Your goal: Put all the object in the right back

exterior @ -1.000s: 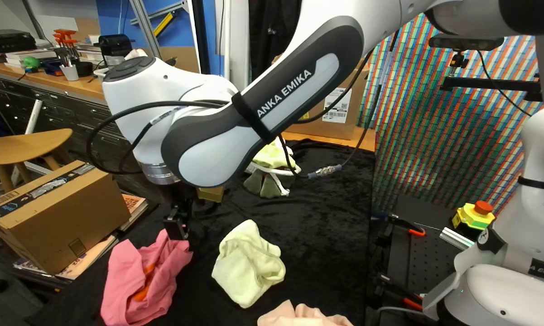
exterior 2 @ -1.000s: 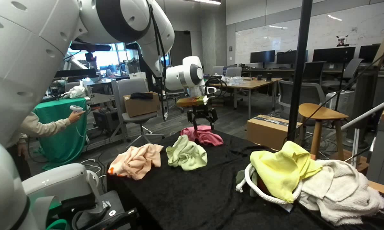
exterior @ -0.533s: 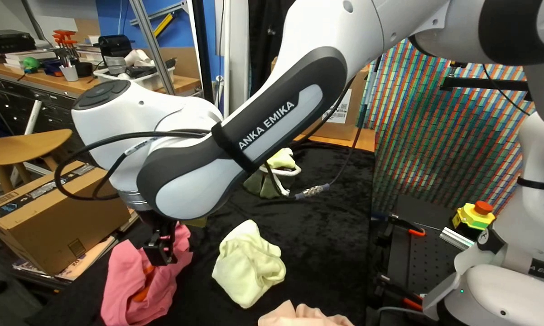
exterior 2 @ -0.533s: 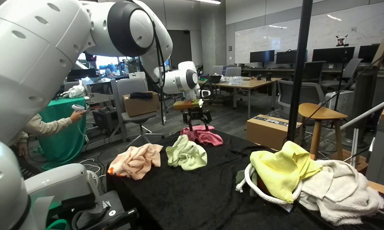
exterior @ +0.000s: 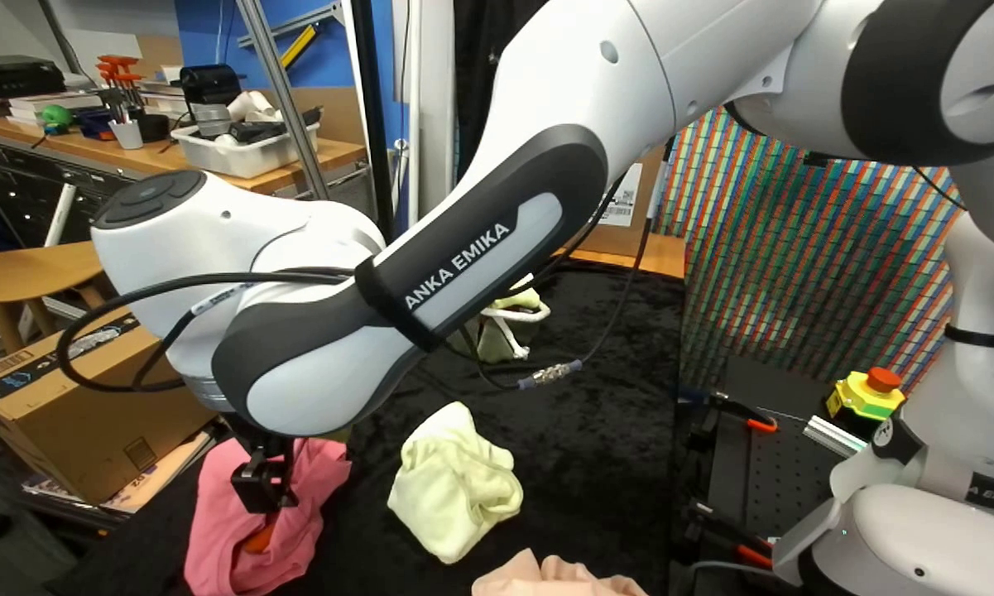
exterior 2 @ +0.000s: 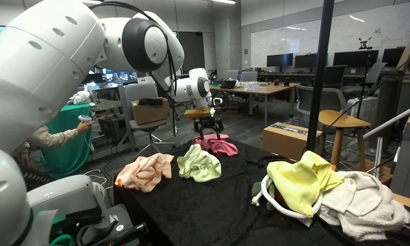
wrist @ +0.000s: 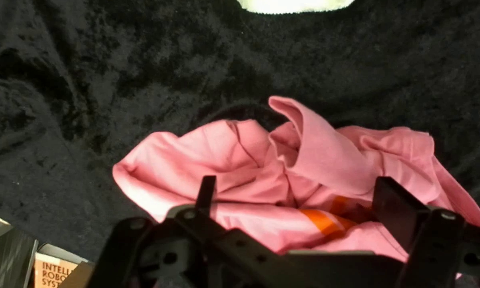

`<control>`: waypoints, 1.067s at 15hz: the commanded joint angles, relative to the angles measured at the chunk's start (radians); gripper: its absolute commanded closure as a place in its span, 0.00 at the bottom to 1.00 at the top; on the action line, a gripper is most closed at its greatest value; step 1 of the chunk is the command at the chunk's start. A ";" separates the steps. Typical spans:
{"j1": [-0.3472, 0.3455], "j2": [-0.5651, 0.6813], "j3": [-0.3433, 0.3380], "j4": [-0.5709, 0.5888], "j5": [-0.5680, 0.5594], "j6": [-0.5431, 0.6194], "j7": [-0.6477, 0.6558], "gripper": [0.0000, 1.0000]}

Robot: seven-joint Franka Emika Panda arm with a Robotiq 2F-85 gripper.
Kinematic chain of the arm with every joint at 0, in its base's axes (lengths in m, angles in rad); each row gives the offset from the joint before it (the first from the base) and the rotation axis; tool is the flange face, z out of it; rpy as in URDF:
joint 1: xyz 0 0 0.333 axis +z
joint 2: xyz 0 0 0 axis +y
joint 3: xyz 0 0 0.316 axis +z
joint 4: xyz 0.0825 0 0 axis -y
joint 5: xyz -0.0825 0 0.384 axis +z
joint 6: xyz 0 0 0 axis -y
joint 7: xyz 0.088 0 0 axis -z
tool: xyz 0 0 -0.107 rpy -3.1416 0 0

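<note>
The hand (wrist: 295, 186) hangs over the pink cloth (wrist: 232, 164) with its two fingers (wrist: 206, 192) standing wide apart; folds of the cloth show between them, and whether the tips touch the fabric I cannot tell. A strip of orange (wrist: 321, 221) shows among those folds. In an exterior view the pink cloth lies crumpled toward the far edge of the black-covered tabletop (exterior 2: 205, 212). A pale yellow-green cloth (exterior 2: 199, 164) lies just nearer, and a peach cloth (exterior 2: 146, 172) to its left, by the tabletop's left edge. Well apart from these, on the near right, a white rope ring (exterior 2: 282, 209) rims a grey-green bag (exterior: 494, 346). A bright yellow cloth (exterior 2: 302, 184) is draped over the ring, and a cream knitted cloth (exterior 2: 365, 205) lies in a heap just to the right, meeting the yellow one. The pink, yellow-green and peach cloths all lie outside the bag. In an exterior view the robot's arm (exterior: 455, 265) partly hides the bag. Beyond the tabletop's far right side stand a cardboard box (exterior 2: 283, 141) and a wooden stool (exterior 2: 343, 118); at the far left a person's arm (exterior 2: 51, 138) in a pale sleeve holds a white handheld device (exterior 2: 84, 118)
</note>
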 commanded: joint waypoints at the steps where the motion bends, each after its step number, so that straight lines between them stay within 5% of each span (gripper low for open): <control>1: 0.016 0.073 -0.007 0.104 0.030 -0.027 -0.025 0.00; 8: 0.021 0.147 -0.013 0.192 0.052 -0.047 -0.026 0.00; 9: 0.017 0.151 -0.012 0.201 0.057 -0.055 -0.030 0.22; 16: 0.017 0.150 -0.011 0.230 0.064 -0.085 -0.031 0.77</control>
